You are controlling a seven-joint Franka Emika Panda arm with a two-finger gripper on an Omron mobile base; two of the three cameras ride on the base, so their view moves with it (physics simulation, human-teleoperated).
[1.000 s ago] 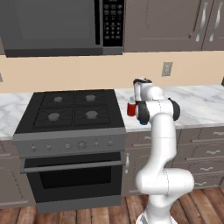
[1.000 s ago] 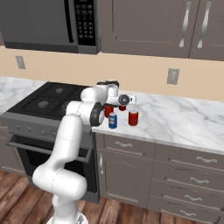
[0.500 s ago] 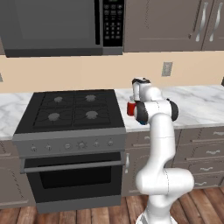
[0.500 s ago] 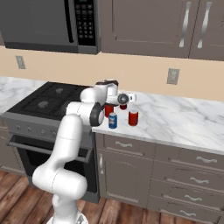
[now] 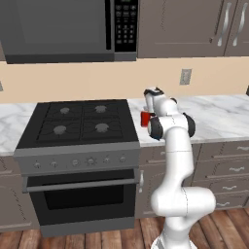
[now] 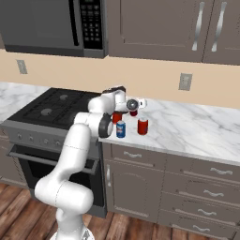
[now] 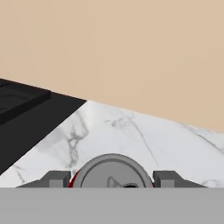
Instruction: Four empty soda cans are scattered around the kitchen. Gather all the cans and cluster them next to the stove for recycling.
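Four soda cans counted on the desk [image 6: 187, 125] to the right of the stove [image 6: 52, 106]: three red, one blue. First red can [image 7: 111, 171] clamped in the pincer [image 7: 111, 177], upright, silvery top with its pull tab facing up, one dark finger tip [image 7: 56, 179] pressed to each side and a sliver of red wall showing at the left; in the right base view seen as a small red patch [image 6: 133, 113] directly under the pincer [image 6: 135, 107]. Cannot tell whether its bottom rests on the marble or hangs just above it. Second red can [image 6: 142, 125] upright, in front of the pincer's near side and slightly to its right, close by but apart from the held one. Blue can [image 6: 121, 129] upright, nearer the desk's front edge and to the pincer's left, just beside the second red one without touching. Third red can [image 6: 116, 117] to the pincer's left, partly hidden behind the arm's dark elbow joint, closest of all to the stove. One stove, black top with four burners, lying to the pincer's left, its dark edge [image 7: 30, 120] meeting the marble [image 7: 131, 131]. Beyond the pincer, plain beige wall [image 7: 131, 52]. Up and to the left of it, one dark microwave [image 6: 51, 23] with keypad; up and to the right, one wall outlet [image 6: 185, 81] below brown cabinet doors [image 6: 154, 23].
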